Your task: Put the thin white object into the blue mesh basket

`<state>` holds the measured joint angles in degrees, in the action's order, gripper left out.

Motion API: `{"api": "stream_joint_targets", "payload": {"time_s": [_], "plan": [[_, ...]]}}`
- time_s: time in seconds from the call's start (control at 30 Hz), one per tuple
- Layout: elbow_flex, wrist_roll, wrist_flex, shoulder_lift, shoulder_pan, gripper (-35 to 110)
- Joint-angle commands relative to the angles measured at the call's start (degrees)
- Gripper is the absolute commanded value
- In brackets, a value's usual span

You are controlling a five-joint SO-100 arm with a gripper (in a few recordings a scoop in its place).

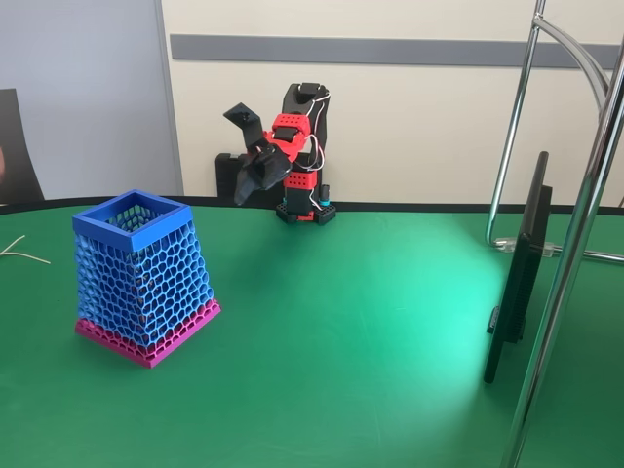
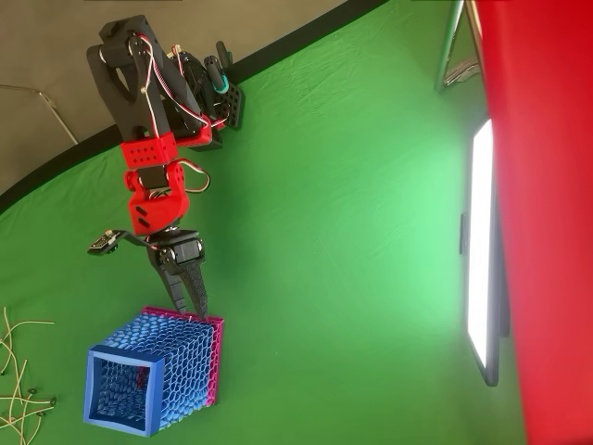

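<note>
I see wide bare green table [image 1: 370,331] right of the blue mesh basket [image 1: 144,278]. My gripper [image 2: 193,301] hangs just beside the basket's magenta base, fingers partly open. I can make out thin white strands left of the basket.

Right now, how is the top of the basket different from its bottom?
The basket's top rim is blue and solid, a smooth square frame; the basket's base is pink and made of mesh. The rim is narrower, while the base spreads wider, so the walls lean inward going up. The rim is open to the air; the base sits flat on the green table. Both are square.
</note>
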<state>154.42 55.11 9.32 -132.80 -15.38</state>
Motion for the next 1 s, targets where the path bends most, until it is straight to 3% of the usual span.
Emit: {"api": "stream_joint_targets", "payload": {"time_s": [0.0,0.27,0.53,0.73,0.97], "plan": [[2.9,-3.0,-0.1,-5.3,1.6,35],[13.4,-12.8,-0.7,-16.7,6.4,35],[13.6,-29.9,-20.3,-29.8,12.6,34],[20.4,-37.1,-26.4,-39.4,15.9,33],[22.2,-43.8,-40.7,-50.0,16.9,33]]}}
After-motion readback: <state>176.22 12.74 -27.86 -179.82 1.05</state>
